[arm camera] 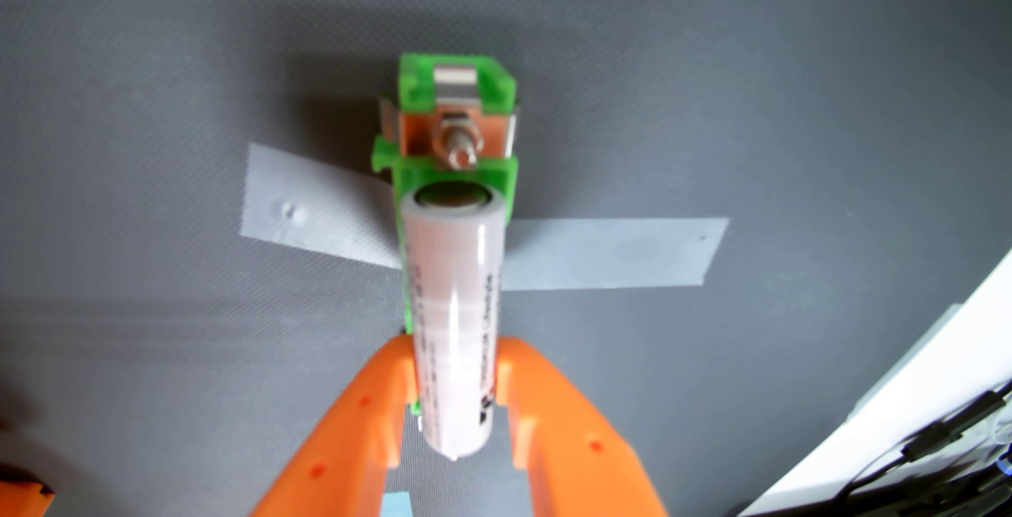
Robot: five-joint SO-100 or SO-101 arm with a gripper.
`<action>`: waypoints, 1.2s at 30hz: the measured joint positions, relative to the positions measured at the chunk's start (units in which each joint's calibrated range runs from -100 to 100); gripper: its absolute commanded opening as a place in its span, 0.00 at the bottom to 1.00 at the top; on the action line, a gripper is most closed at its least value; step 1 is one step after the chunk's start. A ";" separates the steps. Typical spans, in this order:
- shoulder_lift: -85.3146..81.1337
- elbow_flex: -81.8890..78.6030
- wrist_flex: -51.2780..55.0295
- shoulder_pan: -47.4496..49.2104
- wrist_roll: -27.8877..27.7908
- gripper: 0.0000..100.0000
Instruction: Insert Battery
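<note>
In the wrist view the orange gripper [455, 380] is closed around the near half of a pale pink cylindrical battery [453, 320], one finger on each side, and the cell points away from the camera toward the far side of the scene. Directly under and beyond it sits a green battery holder [416, 177], fixed to the grey mat [164, 84] by a strip of grey tape [613, 254] running left and right. At the holder's far end a metal bolt [457, 142] passes through a copper contact plate [414, 134]. The battery lines up lengthwise over the holder's channel, yet whether it is seated or just above cannot be told. Picking and aligning look done; pressing home and releasing seem left.
</note>
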State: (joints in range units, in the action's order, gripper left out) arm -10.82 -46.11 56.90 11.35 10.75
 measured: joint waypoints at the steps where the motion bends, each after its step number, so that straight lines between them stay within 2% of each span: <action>1: 0.00 0.00 0.00 0.00 0.00 0.02; 26: 0.00 0.00 -0.25 0.16 0.00 0.03; 36: 0.00 0.00 -0.17 0.16 0.00 0.22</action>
State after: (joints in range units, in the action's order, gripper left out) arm -10.82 -46.11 56.74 11.51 10.75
